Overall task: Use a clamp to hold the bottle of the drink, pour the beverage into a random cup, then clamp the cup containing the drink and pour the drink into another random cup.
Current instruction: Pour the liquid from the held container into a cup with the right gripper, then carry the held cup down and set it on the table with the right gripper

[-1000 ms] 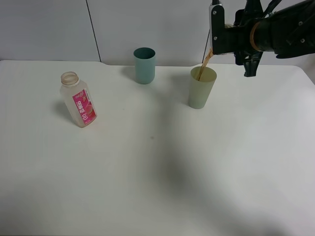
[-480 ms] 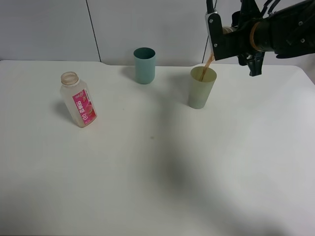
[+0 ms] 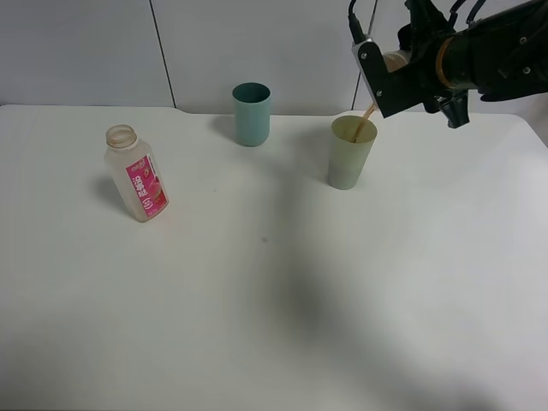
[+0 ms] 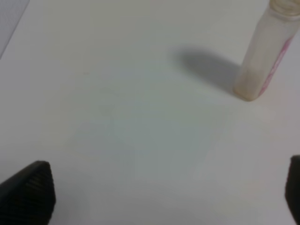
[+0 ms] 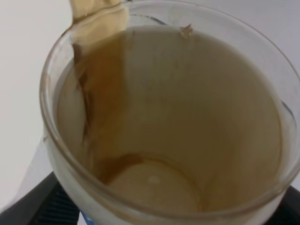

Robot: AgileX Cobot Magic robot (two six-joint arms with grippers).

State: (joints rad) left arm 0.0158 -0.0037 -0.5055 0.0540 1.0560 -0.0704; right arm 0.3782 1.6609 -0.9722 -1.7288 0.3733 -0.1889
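Right pincer [image 3: 396,73] is pinched on the blue-sleeved cup [image 5: 168,122], tipped above the tall pale green cup [image 3: 351,152] at the desk's [image 3: 282,291] far right. A thin brown stream [image 3: 364,120] is seen entering the green cup. Left pincer [image 4: 154,197] is spread wide, nothing between. Pink-labelled bottle [image 3: 135,173] stands uncapped, far left; teal cup [image 3: 251,113] behind.

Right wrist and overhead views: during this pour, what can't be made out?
- Level in the pale green cup: overhead view, its wall hides it.
- Right gripper fingers on the held cup: overhead view, arm body covers them; wrist view cuts them off at the edge.
- Bottle label text: too small overhead, blurred in the left wrist view.
- Teal cup contents: hidden by its rim angle.
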